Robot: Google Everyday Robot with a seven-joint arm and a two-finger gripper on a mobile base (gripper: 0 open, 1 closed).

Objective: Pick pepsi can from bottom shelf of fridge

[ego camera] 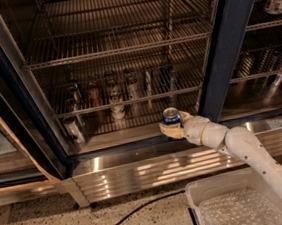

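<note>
The pincer (172, 127) is sitting just right of the view's centre, at the front lip of the fridge (224, 50), and is pinching the pepsi can (171, 116). Its tan fingers (167, 131) are pressing against the can's lower part. The can is standing upright, its silver top showing and its dark-blue side facing the camera. The white arm (245, 149) is reaching in from 5 o'clock, crossing over the ribbed steel base panel (147, 171).

The can is being held at the front right end of the bottom shelf (137, 119), toward 3 o'clock of that rack and just beside the navy door post. Whether it is resting on the wire rods or being lifted clear of them cannot be told.

Toward 10 o'clock from the pincer, a row of cans is standing on the wire rack, among them a red-orange can (94, 92) and several silver-white ones. One silver-white can (116, 106) is standing forward of the row, and another (74, 129) is standing alone at 9 o'clock from the pincer, near the left door frame. All of them are well apart from the pincer.

A white bin (224, 188) is lying on the floor at 5 o'clock, under the arm. A black cable (127, 219) is trailing across the speckled floor at 6 o'clock.
</note>
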